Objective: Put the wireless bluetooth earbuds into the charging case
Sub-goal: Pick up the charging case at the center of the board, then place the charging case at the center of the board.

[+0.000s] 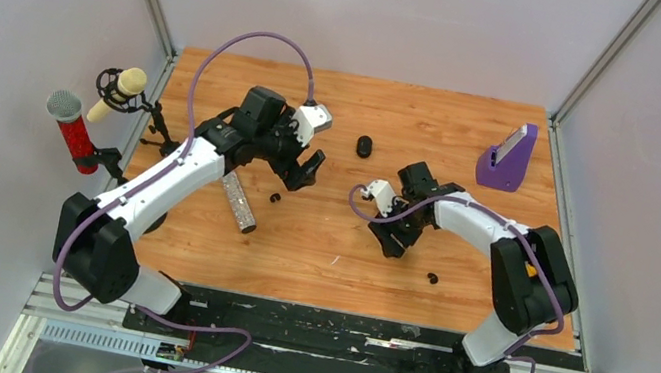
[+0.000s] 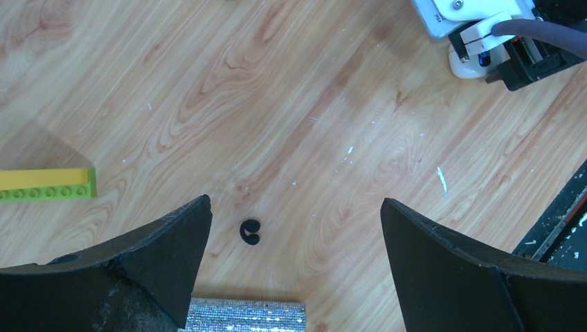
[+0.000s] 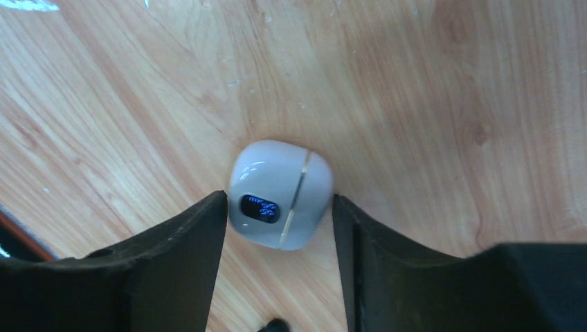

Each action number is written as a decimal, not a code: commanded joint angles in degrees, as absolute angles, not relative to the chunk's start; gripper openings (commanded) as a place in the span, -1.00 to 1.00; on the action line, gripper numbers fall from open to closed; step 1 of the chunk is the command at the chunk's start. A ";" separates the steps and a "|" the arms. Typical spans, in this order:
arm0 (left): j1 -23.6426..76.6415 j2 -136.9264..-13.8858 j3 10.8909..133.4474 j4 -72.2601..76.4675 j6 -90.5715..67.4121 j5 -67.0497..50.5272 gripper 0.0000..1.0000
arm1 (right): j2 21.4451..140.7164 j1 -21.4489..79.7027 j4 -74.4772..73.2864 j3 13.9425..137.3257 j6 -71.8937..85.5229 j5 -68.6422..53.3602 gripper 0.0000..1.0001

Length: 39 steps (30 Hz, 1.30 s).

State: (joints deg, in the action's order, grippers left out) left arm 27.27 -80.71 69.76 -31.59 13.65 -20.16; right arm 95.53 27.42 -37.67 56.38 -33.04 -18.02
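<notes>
Though hidden under the wrist from above, the white charging case (image 3: 277,187) sits between the jaws of the right gripper (image 3: 280,199), which seem clamped on its sides. Left gripper (image 2: 295,202) gapes wide over one black earbud (image 2: 250,232) on the table (image 2: 311,104).

Wood-grain table (image 1: 312,275) between 3 pale walls (image 1: 386,13)

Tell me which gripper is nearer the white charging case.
The right. The right gripper straddles the white charging case, one finger close on each side. The left gripper hangs well off to the left, open above a black earbud.
</notes>
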 commanded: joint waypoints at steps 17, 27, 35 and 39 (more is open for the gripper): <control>26.98 -78.04 68.20 -27.95 14.00 -18.58 1.00 | 93.89 18.49 -33.31 75.45 -32.43 -9.21 -0.57; 26.98 -77.72 67.30 -26.88 14.10 -18.68 1.00 | 116.37 10.34 -39.06 94.75 -43.90 -11.79 -0.71; 26.98 -77.50 66.82 -26.42 14.23 -18.79 1.00 | 120.13 7.57 -40.56 98.16 -52.12 -17.64 -0.77; 26.96 -77.83 66.88 -26.52 14.14 -18.77 1.00 | 121.42 7.43 -41.31 98.10 -54.67 -16.81 -0.60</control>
State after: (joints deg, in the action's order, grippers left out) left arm 27.22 -79.90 67.05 -28.45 13.61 -18.87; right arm 121.84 7.90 -41.01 95.42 -49.12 -14.70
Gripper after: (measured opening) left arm 0.998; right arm 0.488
